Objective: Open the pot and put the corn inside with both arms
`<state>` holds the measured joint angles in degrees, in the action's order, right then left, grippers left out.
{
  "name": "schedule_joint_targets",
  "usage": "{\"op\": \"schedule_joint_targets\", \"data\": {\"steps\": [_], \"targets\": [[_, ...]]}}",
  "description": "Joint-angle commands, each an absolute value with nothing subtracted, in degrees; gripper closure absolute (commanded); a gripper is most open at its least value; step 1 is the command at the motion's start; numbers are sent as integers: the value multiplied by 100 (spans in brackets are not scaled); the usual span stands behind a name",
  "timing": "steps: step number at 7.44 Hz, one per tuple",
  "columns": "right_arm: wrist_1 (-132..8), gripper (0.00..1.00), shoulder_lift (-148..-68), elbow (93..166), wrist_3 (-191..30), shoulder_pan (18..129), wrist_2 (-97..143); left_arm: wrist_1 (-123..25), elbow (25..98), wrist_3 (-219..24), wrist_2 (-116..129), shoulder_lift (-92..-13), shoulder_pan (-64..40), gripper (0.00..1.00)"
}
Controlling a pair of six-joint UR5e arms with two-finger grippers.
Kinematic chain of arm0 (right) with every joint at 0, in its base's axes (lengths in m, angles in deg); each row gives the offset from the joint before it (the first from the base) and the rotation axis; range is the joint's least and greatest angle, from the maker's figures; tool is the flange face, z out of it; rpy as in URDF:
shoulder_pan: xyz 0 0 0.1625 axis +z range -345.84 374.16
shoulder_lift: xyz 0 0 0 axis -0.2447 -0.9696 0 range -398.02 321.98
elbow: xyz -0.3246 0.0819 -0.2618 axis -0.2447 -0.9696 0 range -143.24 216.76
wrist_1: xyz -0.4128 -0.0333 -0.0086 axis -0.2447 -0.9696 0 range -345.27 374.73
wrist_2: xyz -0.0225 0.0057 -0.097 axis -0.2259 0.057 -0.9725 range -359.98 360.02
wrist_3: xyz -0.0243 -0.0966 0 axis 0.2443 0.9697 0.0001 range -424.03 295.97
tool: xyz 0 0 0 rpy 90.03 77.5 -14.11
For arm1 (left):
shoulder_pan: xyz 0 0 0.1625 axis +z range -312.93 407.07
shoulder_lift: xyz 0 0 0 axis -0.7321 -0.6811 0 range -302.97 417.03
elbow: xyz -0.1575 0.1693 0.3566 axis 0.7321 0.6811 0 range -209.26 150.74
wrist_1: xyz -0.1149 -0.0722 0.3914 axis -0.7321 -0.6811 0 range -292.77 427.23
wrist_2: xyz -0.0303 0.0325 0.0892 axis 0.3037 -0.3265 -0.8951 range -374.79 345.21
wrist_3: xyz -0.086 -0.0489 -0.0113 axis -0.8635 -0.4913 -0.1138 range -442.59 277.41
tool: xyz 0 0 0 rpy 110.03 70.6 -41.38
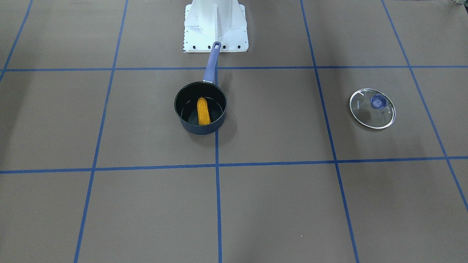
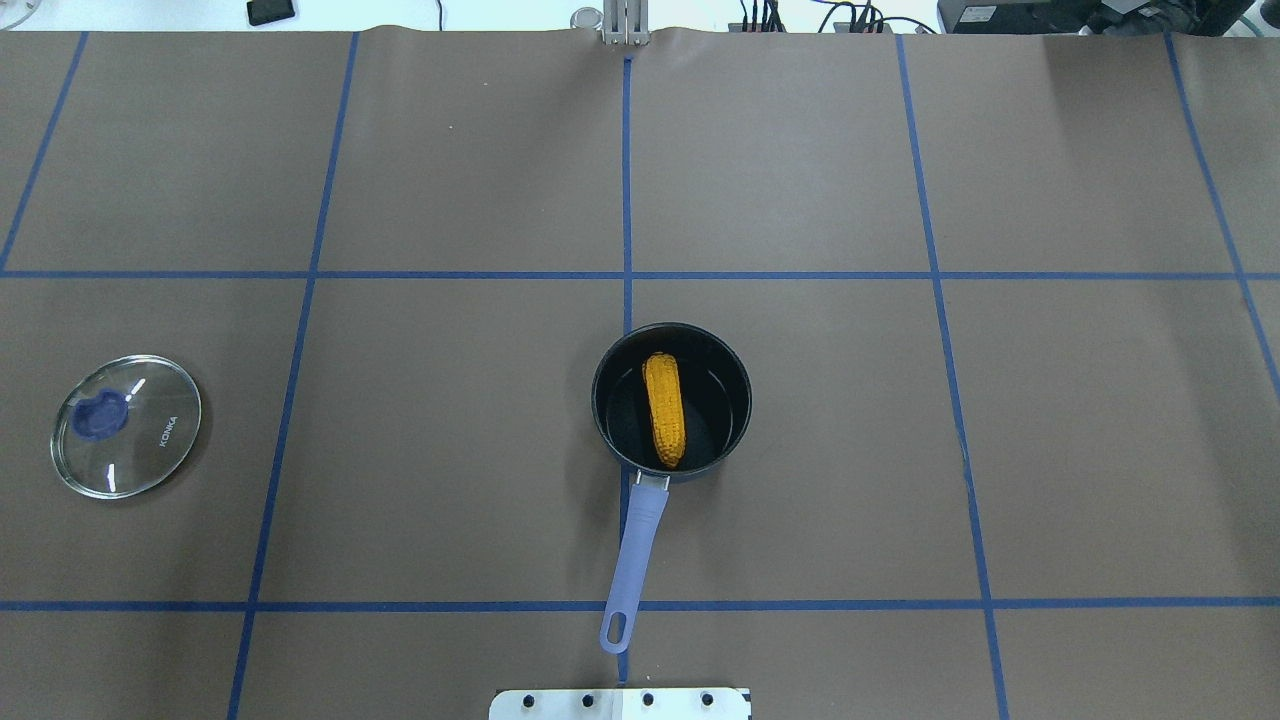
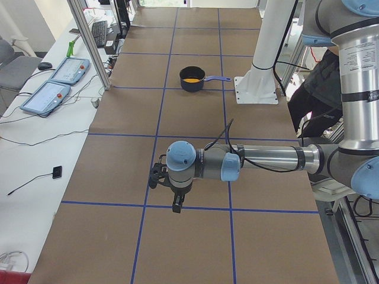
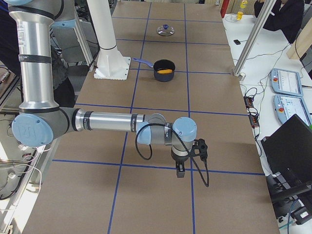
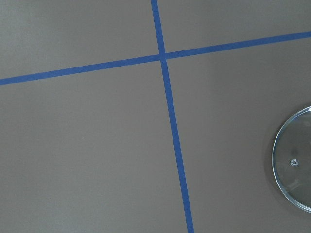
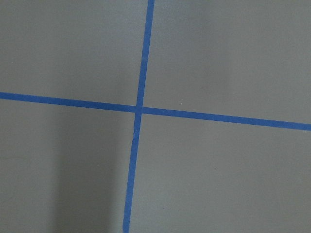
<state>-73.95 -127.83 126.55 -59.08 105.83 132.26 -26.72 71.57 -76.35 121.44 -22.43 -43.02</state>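
The dark navy pot (image 1: 199, 128) stands open at the table's middle, its periwinkle handle (image 2: 640, 535) pointing toward the robot base. The orange-yellow corn (image 1: 203, 110) lies inside it on the black bottom, as the overhead view (image 2: 664, 408) also shows. The left arm's gripper (image 3: 176, 204) shows only in the exterior left view, over the table far from the pot. The right arm's gripper (image 4: 180, 170) shows only in the exterior right view, also far from the pot. I cannot tell whether either is open or shut. Both wrist views show no fingers.
The round glass lid (image 2: 126, 426) with a blue knob lies flat on the table on the robot's left, apart from the pot; its edge shows in the left wrist view (image 5: 294, 165). The white base mount (image 1: 215, 25) stands behind the pot handle. Blue tape lines grid the brown table.
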Motion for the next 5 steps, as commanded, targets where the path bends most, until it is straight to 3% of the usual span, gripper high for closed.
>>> {"op": "schedule_joint_targets", "data": {"steps": [1, 5], "targets": [[-7369, 0, -12784, 12650, -5910, 10583, 13282, -2673, 7164, -7635, 12144, -2251, -4302, 1], [-7369, 0, -12811, 12588, -5910, 10575, 13292, -2673, 7138, -7635, 12144, -2242, -4302, 1]]}}
